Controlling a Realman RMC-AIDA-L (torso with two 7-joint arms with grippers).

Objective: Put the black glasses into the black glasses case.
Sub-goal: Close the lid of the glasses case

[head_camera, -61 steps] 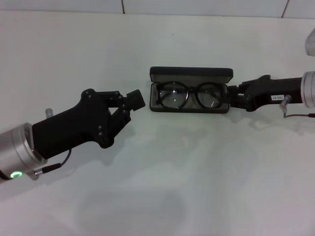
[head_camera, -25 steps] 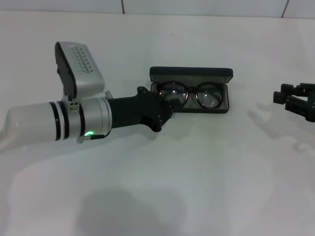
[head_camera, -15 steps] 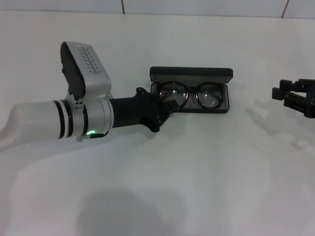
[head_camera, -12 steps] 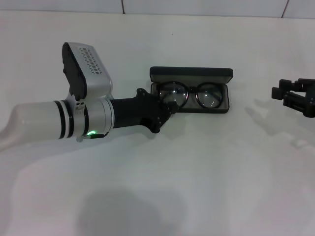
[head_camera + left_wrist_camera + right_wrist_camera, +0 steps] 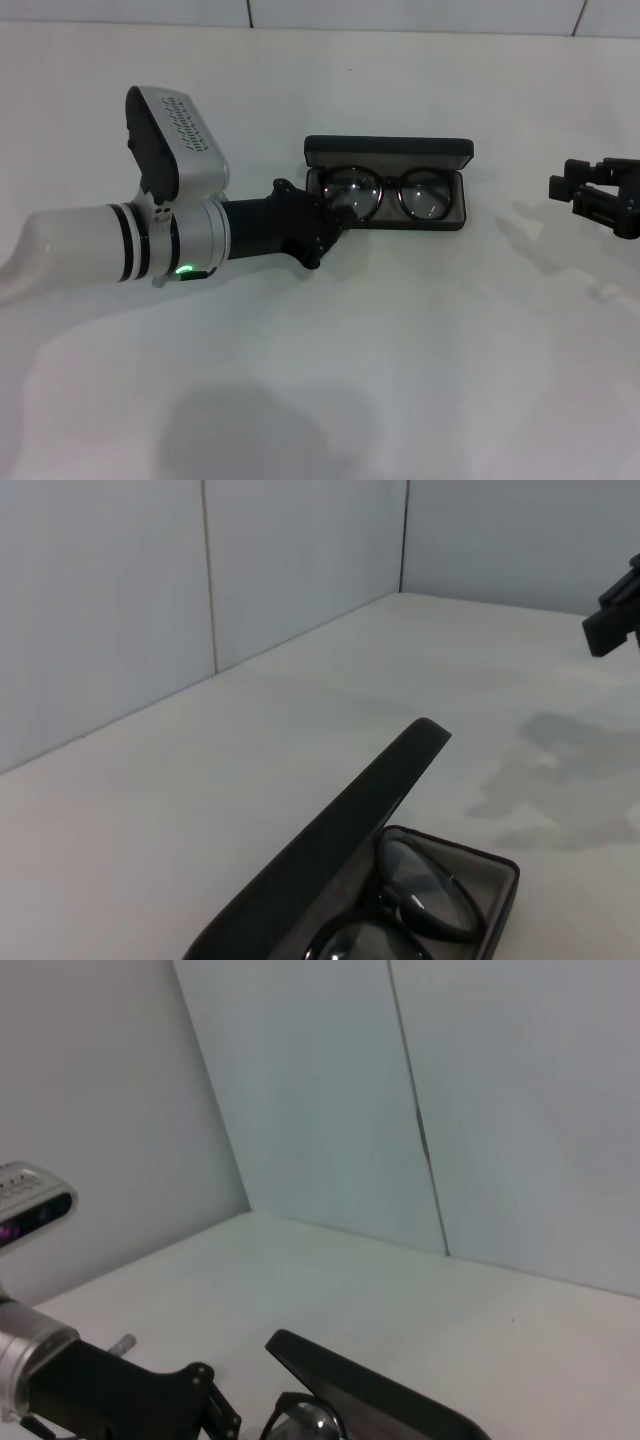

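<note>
On the plain white surface [image 5: 400, 360], we see the thin black round-lensed plastic glasses [image 5: 385, 193] lying folded, lenses up, inside the long matte black hinged glasses case [image 5: 388, 183], whose grey-lined tray holds them snugly while the lid stands raised along the far edge. The left end effector [image 5: 335, 215], on its black wrist and silver forearm, sits at the case's left end, touching or all but touching the rim beside the nearer lens; its fingers are almost together. Its own camera looks along the raised lid [image 5: 330, 850] and down onto the lenses [image 5: 420, 880], which suggests to us that it is placed there to deal with the lid or steady the case. The right end effector [image 5: 597, 195] hangs well apart at the right edge of the surface, fingers spread and holding nothing, apparently parked clear of the work. We judge the placing itself done, with only the closing of the lid possibly left.
</note>
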